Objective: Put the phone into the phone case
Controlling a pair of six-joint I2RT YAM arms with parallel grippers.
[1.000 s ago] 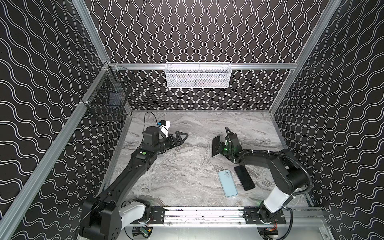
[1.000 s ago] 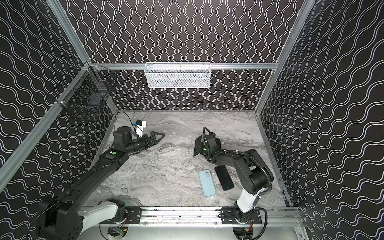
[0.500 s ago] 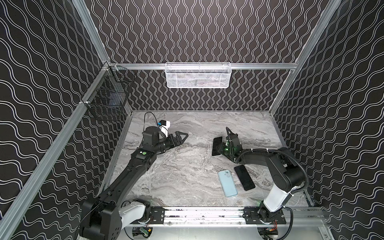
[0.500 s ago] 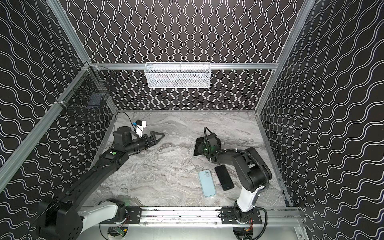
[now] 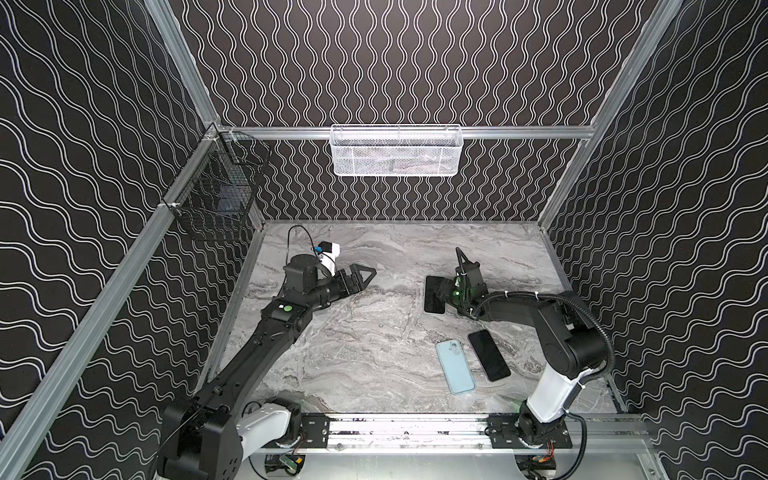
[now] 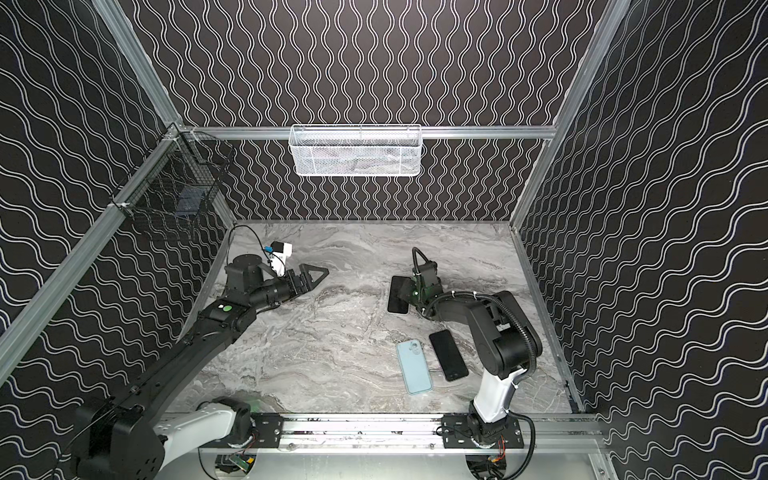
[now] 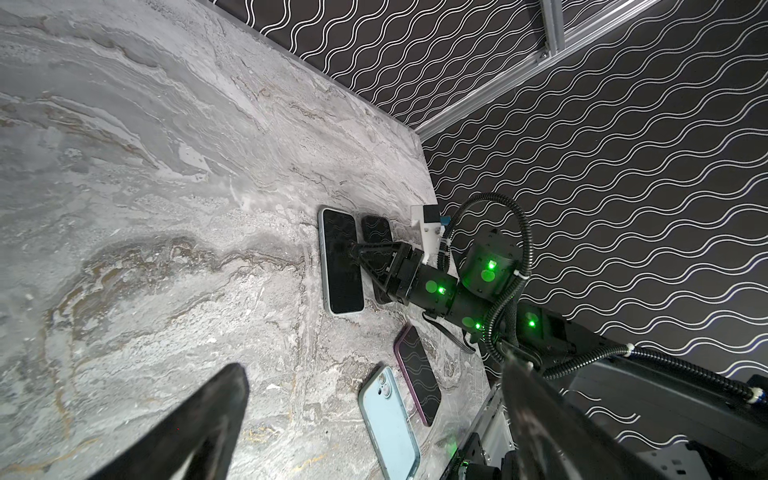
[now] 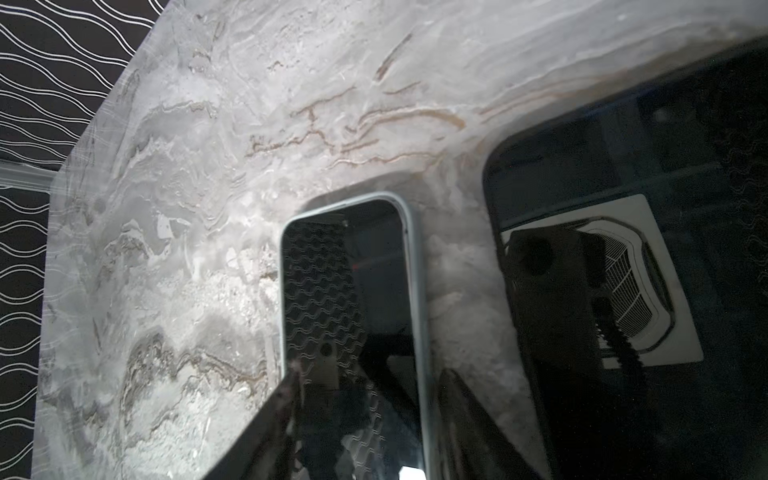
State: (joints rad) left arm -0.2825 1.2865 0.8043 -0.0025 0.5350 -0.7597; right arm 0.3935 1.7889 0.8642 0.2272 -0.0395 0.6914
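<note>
L gripper [image 5: 368,273] hangs wide open over the left of the tabletop [image 5: 353,353], empty. Mid-right the phone [image 5: 432,297] lies flat, screen up, w/ a pale-blue rim [image 8: 417,291] we take for the case, tho we can't be sure. R gripper [image 8: 370,374] sits directly over it, fingers [image 8: 266,428] parted, not clamped. We judge the phone stiff, thin, fairly light, glass slick & fragile; best pinched across its long edges near mid-length. A pale-blue slab [image 5: 455,365] & dark phone [image 5: 488,355] lie side by side further right, toward the front.
</note>
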